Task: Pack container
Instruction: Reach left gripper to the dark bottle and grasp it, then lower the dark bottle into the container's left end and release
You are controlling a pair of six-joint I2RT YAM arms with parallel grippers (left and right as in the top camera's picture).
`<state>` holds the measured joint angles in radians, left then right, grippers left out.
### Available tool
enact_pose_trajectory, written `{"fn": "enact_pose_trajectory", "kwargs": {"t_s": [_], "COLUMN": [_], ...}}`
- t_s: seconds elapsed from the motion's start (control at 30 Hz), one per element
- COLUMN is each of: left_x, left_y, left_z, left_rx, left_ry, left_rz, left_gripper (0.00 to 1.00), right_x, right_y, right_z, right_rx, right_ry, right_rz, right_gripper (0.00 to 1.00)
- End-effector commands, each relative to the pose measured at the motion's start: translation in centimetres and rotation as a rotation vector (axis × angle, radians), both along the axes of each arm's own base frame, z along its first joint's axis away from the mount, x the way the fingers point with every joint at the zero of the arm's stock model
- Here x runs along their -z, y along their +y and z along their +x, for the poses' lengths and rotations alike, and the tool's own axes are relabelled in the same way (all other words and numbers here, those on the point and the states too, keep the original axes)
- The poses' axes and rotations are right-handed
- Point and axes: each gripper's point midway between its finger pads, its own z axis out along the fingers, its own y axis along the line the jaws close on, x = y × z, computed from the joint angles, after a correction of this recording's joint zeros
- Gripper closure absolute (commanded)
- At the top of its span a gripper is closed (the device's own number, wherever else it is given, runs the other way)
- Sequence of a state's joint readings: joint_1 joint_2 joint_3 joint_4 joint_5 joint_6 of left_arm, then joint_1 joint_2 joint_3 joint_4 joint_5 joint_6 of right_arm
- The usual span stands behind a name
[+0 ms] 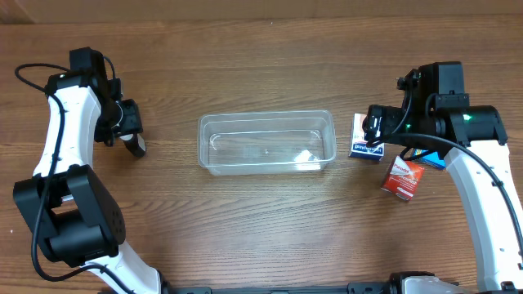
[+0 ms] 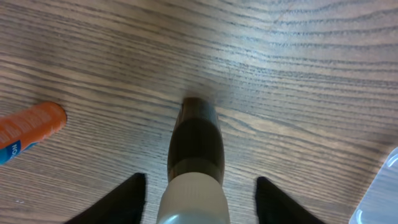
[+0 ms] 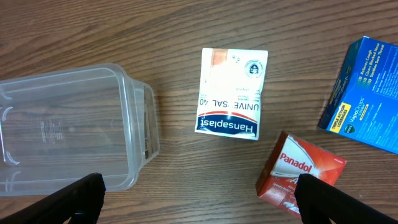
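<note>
The clear plastic container (image 1: 267, 141) stands empty at the table's middle; its corner shows in the left wrist view (image 2: 382, 193) and its end wall in the right wrist view (image 3: 134, 124). My left gripper (image 1: 131, 137) is left of it, open (image 2: 199, 202), with a dark bottle with a white cap (image 2: 196, 149) between the fingers and a gap on each side. My right gripper (image 1: 372, 131) is open wide and empty (image 3: 202, 199), above a white Hansaplast box (image 3: 231, 93) just right of the container.
A red Panadol box (image 1: 402, 177) lies right of the Hansaplast box (image 1: 365, 147), close to my right finger (image 3: 301, 174). A blue box (image 3: 367, 96) lies further right, partly under the arm. An orange tube (image 2: 31, 127) lies left of the bottle.
</note>
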<state>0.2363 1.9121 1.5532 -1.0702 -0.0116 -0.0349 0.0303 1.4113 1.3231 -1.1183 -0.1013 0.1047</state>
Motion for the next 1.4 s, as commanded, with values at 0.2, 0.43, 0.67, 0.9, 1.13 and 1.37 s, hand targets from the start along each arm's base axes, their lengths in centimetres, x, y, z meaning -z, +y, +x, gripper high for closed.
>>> {"fn": "enact_pose_trajectory", "kwargs": {"t_s": [0.2,0.43,0.67,0.9,1.13,1.37], "left_x": [-0.3,-0.2,-1.8,-14.0,-17.6,-11.0], "left_y": [0.1,0.0,-0.9,-8.2,-18.9,-21.3], "left_z": [-0.2,-0.5,-0.6,0.1,-2.1,-2.5], "left_rx": [-0.013,-0.013,-0.036,0.089,0.236,0.231], "left_ry": [0.014,0.026,0.026,-0.173,-0.245,-0.048], "left_rz": [-0.005,-0.008,-0.022,-0.057,-0.097,-0.084], "left_gripper": [0.60,0.73,0.96,0.96,0.96,0.96], "right_x": [-1.0,-1.0,-1.0,-1.0,-1.0,-1.0], "right_y": [0.0,0.0,0.0,0.0,0.0,0.0], "right_z": [0.6,0.6,0.6,0.6,0.6,0.6], "right_rx": [0.005,0.005,0.005,0.005,0.005,0.005], "right_ry": [-0.031,-0.031,-0.031,-0.032,-0.034,-0.034], "right_rz": [0.011,0.011,0.011,0.011,0.011,0.011], "right_gripper": [0.00,0.00,0.00,0.00,0.00,0.00]}}
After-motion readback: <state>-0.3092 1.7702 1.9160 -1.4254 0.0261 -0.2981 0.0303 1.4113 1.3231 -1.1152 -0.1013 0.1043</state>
